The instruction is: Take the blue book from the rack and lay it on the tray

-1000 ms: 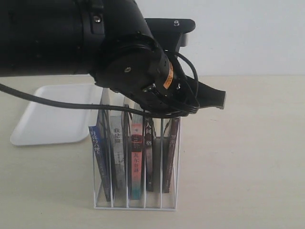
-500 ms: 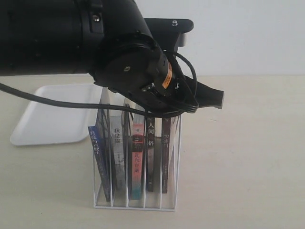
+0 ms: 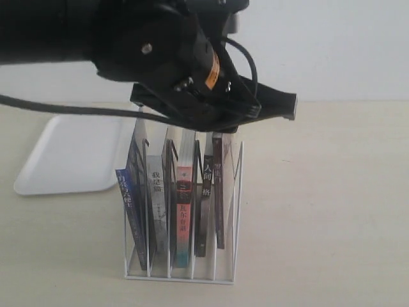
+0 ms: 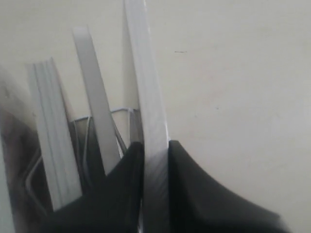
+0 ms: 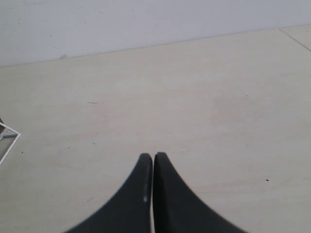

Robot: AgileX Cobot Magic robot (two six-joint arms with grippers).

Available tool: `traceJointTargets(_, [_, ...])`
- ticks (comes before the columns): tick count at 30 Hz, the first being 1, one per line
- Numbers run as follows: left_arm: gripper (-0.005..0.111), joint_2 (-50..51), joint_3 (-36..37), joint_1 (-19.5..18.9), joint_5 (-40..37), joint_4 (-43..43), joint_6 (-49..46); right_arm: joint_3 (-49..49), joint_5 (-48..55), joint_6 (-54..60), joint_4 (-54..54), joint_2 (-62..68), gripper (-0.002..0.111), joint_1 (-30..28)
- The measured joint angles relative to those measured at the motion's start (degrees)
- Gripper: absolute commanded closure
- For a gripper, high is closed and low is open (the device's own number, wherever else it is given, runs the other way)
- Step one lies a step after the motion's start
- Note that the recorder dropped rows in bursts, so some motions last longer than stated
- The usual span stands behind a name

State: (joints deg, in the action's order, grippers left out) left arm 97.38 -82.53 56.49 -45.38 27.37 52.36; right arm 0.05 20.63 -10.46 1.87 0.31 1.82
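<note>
Reaching in from the upper left of the frame, the left arm (image 3: 96,32) bent down over the rack (image 3: 179,278), the left gripper (image 4: 154,145) pinched narrow on the top edge of the dark-spined book (image 3: 218,192) at the rack's right end. The blue book (image 3: 131,204) leaned in the leftmost slot. The right gripper (image 5: 153,156) hung with jaws pressed together above the bare table (image 5: 218,97).

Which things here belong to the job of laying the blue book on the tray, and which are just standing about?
Job: blue book, rack, tray, left pincer, shut on the dark brown-spined book.
Just there: grey-spined book, red-spined book, black-spined book, right pincer, table.
</note>
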Motion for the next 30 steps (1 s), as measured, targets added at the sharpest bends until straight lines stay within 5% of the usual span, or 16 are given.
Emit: traceJointTargets(30, [0.102,-1.0,-12.9,0.0,-10.8,-7.8,-11.1,0.0,-0.4,0.0,0.0,0.0,0.108,0.0])
